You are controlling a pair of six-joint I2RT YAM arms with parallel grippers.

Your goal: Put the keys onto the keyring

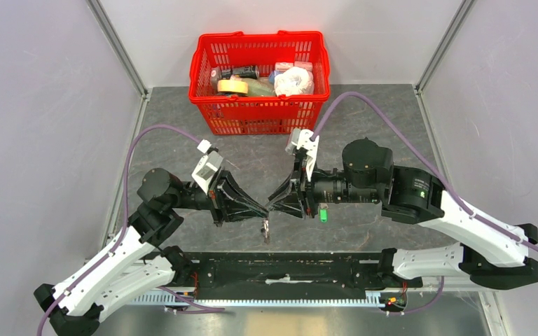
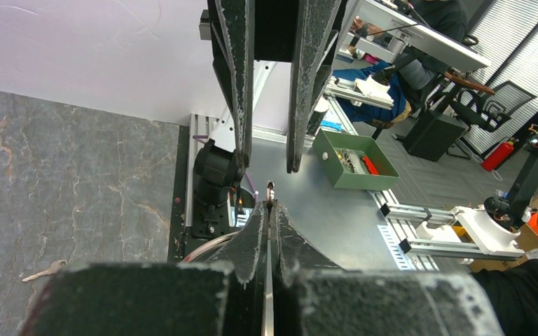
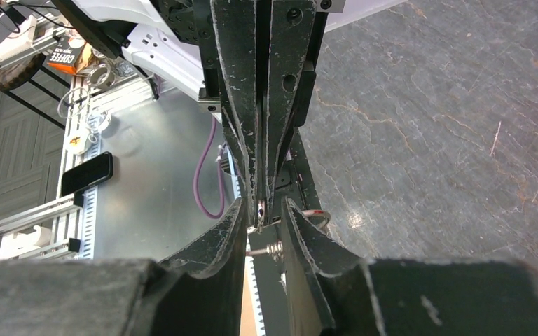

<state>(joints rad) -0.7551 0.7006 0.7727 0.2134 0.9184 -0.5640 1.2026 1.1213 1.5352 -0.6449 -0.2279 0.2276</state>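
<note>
My left gripper (image 1: 259, 208) is shut on the keyring (image 2: 270, 190), a thin silvery wire ring seen edge-on sticking out past its tips. Small silvery keys hang below the keyring (image 1: 266, 229) between the two arms. My right gripper (image 3: 263, 204) faces it tip to tip, its jaws apart and straddling the ring and the left fingertips (image 3: 256, 175). Part of the ring's loop (image 3: 316, 213) shows beside the right finger. A small green part is fixed to the right gripper's body.
A red basket (image 1: 207, 115) with tape and packets stands at the back centre. A loose silvery key (image 2: 45, 271) lies on the grey stone tabletop (image 1: 175, 150) near its front edge. The black mounting rail (image 1: 287, 269) runs along the near edge.
</note>
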